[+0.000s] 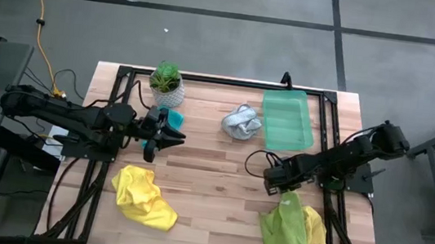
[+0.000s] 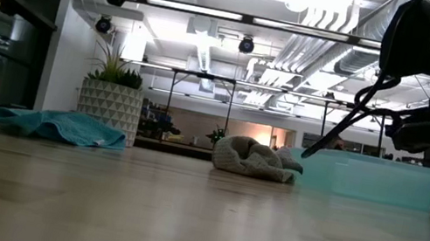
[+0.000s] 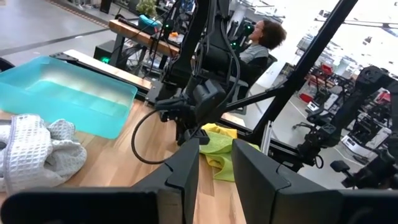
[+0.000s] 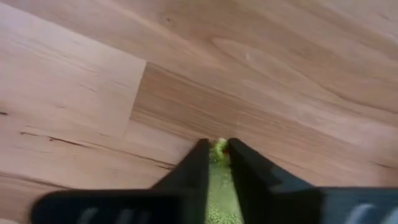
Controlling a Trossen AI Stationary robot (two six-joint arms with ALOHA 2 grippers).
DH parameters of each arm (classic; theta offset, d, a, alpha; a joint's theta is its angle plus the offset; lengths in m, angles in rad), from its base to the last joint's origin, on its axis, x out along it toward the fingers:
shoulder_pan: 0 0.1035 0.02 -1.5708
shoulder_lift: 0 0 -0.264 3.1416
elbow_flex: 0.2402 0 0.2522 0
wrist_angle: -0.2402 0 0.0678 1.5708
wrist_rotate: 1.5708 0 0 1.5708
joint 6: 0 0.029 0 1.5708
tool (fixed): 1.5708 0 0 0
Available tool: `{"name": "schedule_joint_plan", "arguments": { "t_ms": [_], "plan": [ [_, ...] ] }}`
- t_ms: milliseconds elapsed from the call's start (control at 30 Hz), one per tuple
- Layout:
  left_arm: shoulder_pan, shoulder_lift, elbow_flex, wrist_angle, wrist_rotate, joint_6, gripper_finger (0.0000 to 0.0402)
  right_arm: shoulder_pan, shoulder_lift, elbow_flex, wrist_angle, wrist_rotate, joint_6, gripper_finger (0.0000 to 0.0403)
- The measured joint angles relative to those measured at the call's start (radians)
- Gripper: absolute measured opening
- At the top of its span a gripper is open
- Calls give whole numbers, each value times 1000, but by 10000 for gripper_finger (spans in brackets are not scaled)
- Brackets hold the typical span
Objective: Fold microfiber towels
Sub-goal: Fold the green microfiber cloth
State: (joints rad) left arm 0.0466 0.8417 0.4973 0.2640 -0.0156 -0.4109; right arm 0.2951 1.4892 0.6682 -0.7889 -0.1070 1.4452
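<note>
A lime green towel [image 1: 286, 228] lies crumpled at the near right of the table, partly over a yellow towel [image 1: 318, 229]. My right gripper [image 1: 282, 190] points down at the lime towel's far end and is shut on it [image 4: 219, 149]. A second yellow towel [image 1: 141, 197] lies crumpled at the near left. A grey-white towel [image 1: 241, 122] is heaped mid-table at the back. A teal towel [image 1: 174, 119] lies beside the plant. My left gripper [image 1: 178, 138] hovers level above the table's left half, open [image 3: 216, 144], holding nothing. My right gripper pinches the far tip of the lime green towel [image 4: 218, 148] between its two fingers. The fingers come from above, pointing down at the tabletop. The towel's remaining part [image 1: 287, 233] lies slack on the table toward the near edge.
A translucent green tray [image 1: 287, 119] stands at the back right, next to the grey-white towel. A small plant in a white pot [image 1: 167, 83] stands at the back left. Bare wood [image 1: 218, 188] lies between the two near towels. A person [image 3: 264, 37] shows beyond the table.
</note>
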Motion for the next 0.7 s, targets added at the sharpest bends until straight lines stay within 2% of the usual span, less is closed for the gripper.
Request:
{"name": "schedule_joint_plan", "arguments": {
  "t_ms": [67,167,400,600,700],
  "plan": [
    [0,0,0,18,-4,3,88,0,-16,1,5,0,-19,11],
    [0,0,0,76,-5,12,88,-16,-69,36,-8,23,-39,9],
    [0,0,0,162,-22,89,88,-97,-223,209,110,269,-124,1],
    [0,17,41,147,-32,190,88,-189,-226,384,213,448,-284,1],
    [1,47,86,75,-50,248,88,-239,-224,425,236,516,-320,1]
  ]
}}
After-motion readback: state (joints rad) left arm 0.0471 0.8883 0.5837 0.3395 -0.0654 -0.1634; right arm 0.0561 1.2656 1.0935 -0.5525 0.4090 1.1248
